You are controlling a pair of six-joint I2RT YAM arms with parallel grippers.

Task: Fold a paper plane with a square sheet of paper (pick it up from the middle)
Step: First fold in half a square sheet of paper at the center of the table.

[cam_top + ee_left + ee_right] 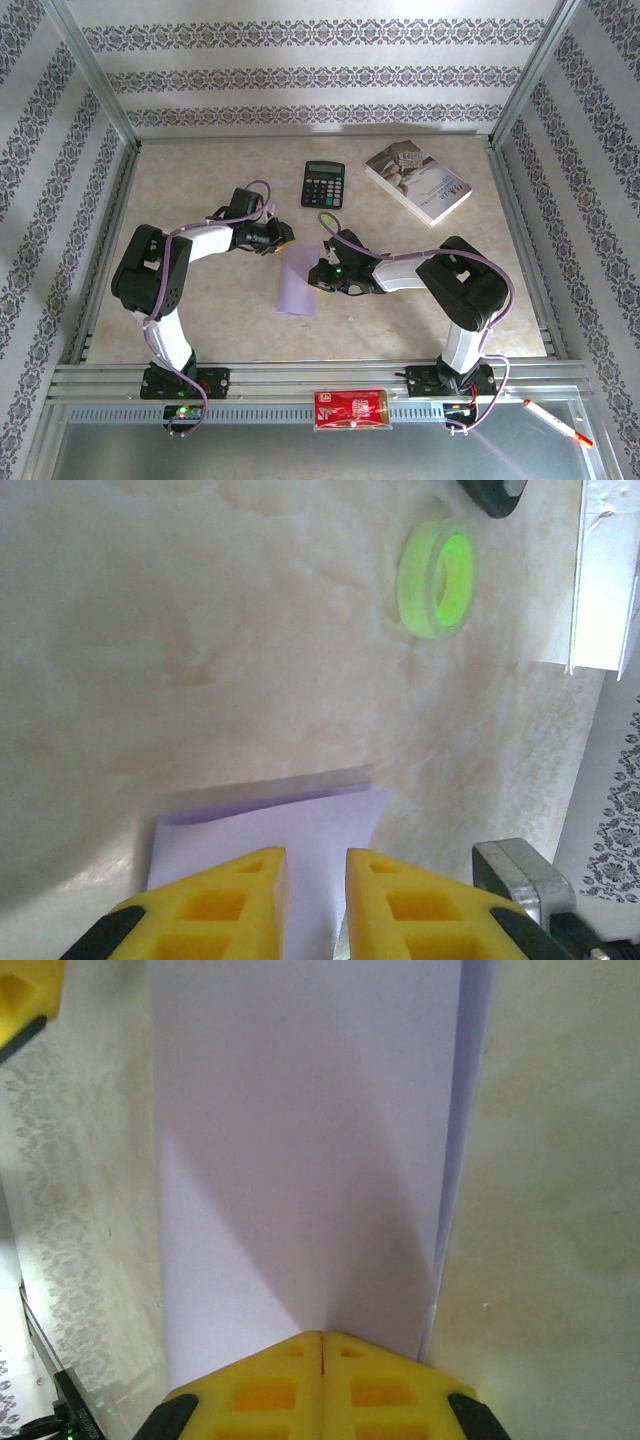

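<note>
Square sheet of paper [297, 282]: thin, matte lilac, doubled into a narrow rectangle, lying flat on the marbled beige table [420, 300] between the arms. Left gripper [315, 855]: yellow fingers with cut-outs, narrow gap between them, over the sheet's short edge. Right gripper [322, 1336]: fingers pressed together, tips on the paper beside its layered long edge. Can't tell if it's pinching.

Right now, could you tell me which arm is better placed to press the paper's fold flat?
Probably the right: the right gripper is shut, tips against the lilac paper, whereas the left gripper stands slightly open over one end.
</note>
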